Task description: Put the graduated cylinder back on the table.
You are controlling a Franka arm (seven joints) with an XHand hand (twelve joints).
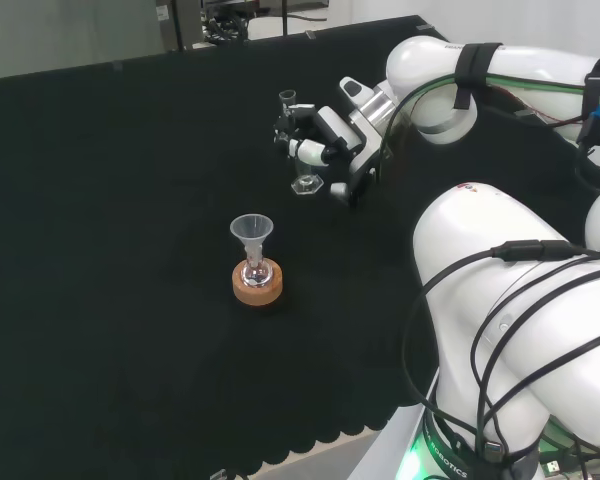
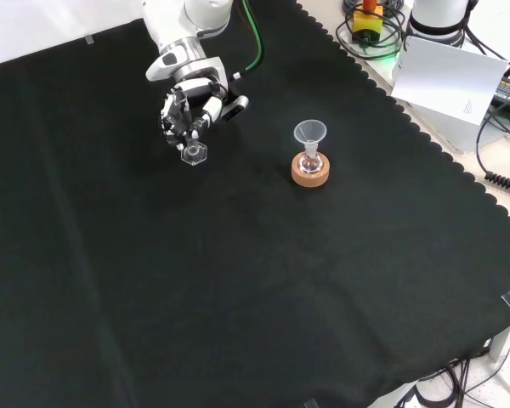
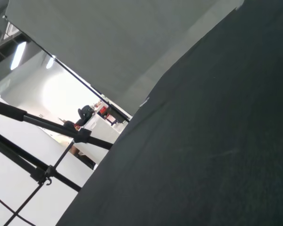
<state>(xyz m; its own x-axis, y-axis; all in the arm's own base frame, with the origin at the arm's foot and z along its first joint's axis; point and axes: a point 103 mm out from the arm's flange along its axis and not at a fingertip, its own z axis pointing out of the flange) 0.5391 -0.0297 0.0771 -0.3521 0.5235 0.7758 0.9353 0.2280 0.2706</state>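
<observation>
A clear graduated cylinder [image 1: 296, 140] with a hexagonal foot [image 1: 306, 185] stands upright in the hand [image 1: 315, 140], whose fingers are curled round its tube. In the head view its foot is at or just above the black cloth; I cannot tell whether it touches. In the front view the hand [image 2: 189, 109] comes in from the top left and the cylinder's foot [image 2: 194, 153] shows below the fingers.
A small flask with a clear funnel [image 1: 251, 232] in its neck sits on a cork ring [image 1: 257, 287] nearer the bench's front in the head view. In the front view this cork ring [image 2: 310, 173] lies to the right of the hand. Black cloth [image 3: 217, 141] stretches all round.
</observation>
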